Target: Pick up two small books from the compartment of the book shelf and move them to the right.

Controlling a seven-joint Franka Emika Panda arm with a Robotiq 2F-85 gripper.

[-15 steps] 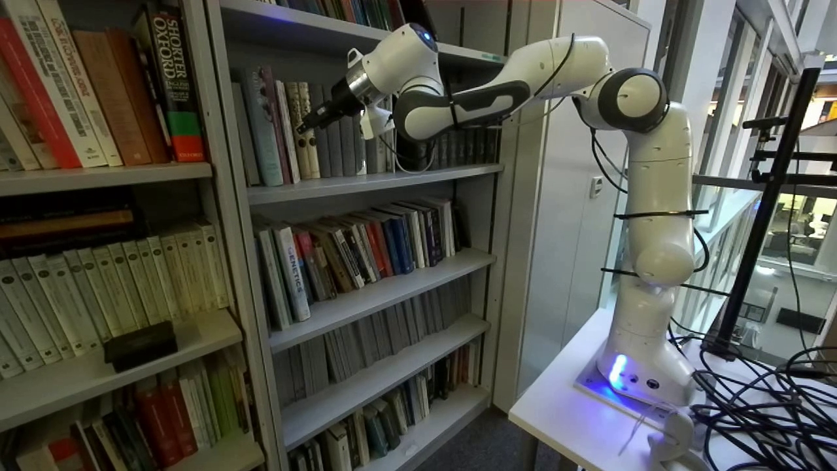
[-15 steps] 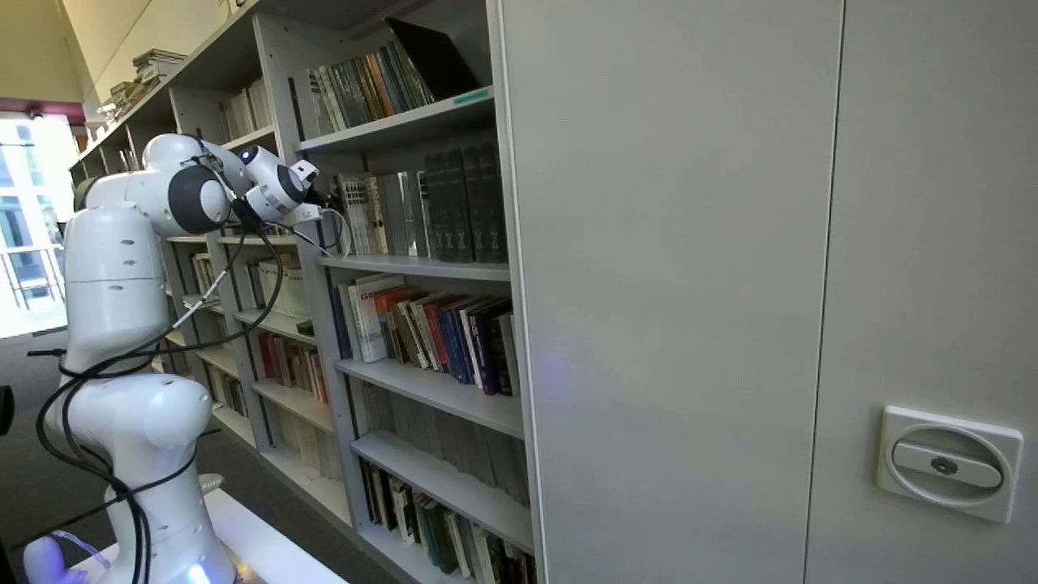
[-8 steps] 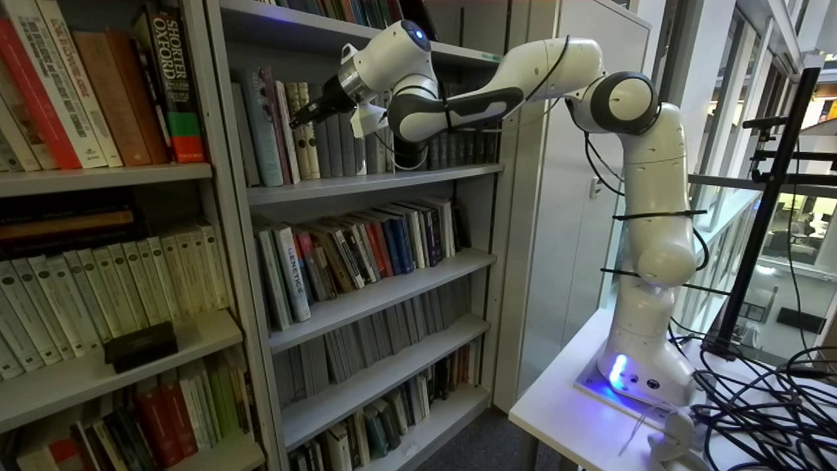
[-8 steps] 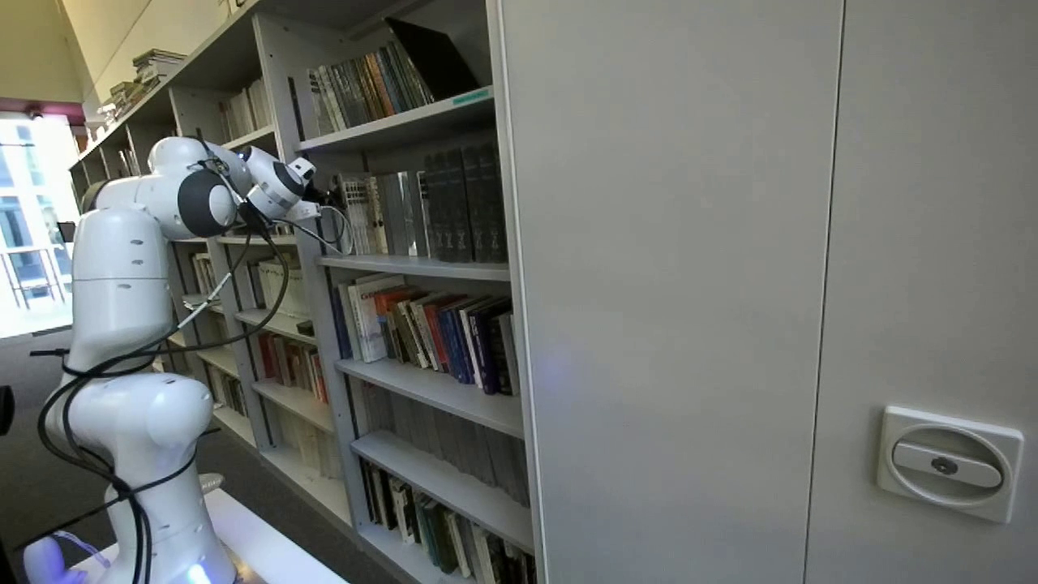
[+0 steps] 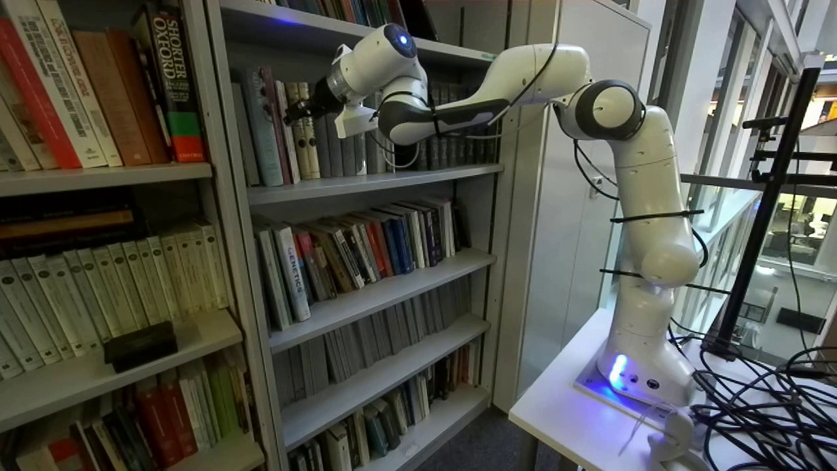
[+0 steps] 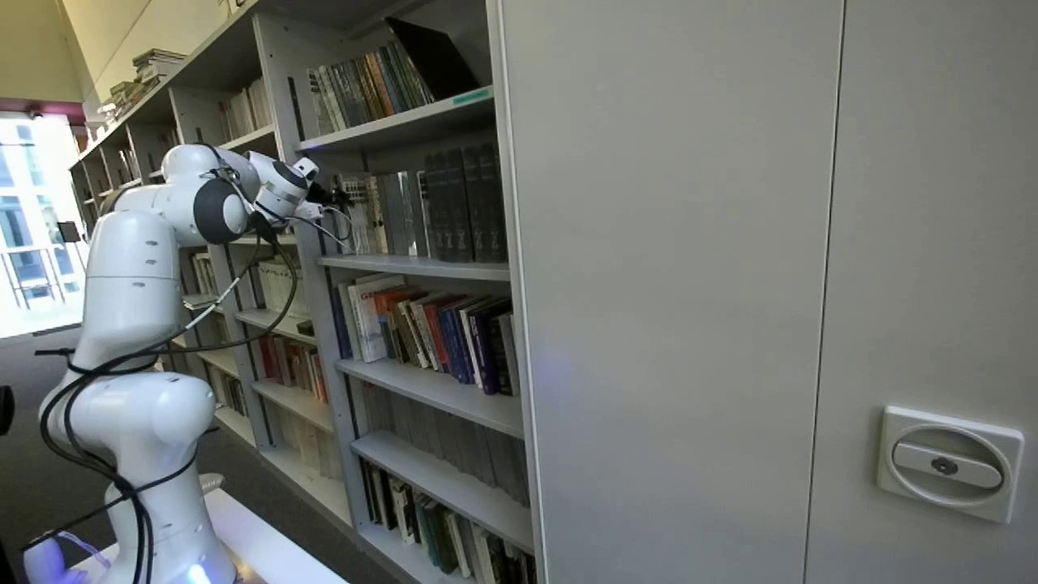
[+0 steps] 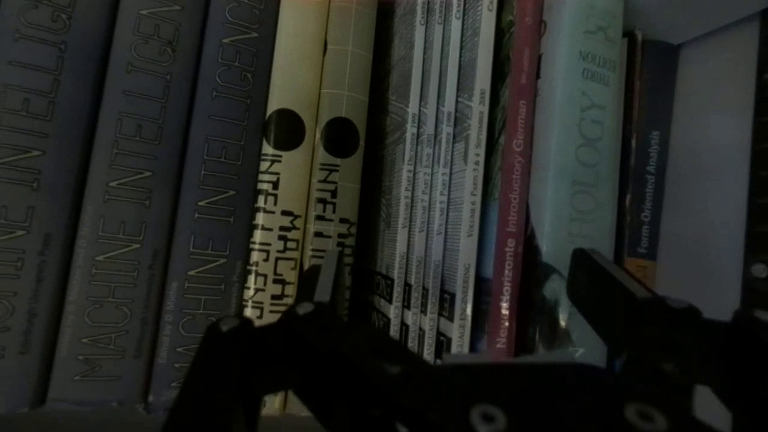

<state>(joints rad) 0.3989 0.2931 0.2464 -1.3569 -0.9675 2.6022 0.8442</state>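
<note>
The book shelf is a grey metal unit; its compartment holds a row of upright books. My gripper points at the left part of this row. In the wrist view the gripper is open with nothing gripped. One finger lies in front of a cream spine, the other before a pale green book. Between them appear thin white journals and a red book. Which two are the small books I cannot tell, nor whether the fingers touch any spine.
A shelf board runs above the arm. Below, colourful books lean on another level. Left of the post stands a neighbouring unit with a dark dictionary. The arm's base is on a white table with tangled black cables.
My gripper has moved left and slightly up along the row in an exterior view, the arm leaning further towards the shelf. The books have not visibly moved.
</note>
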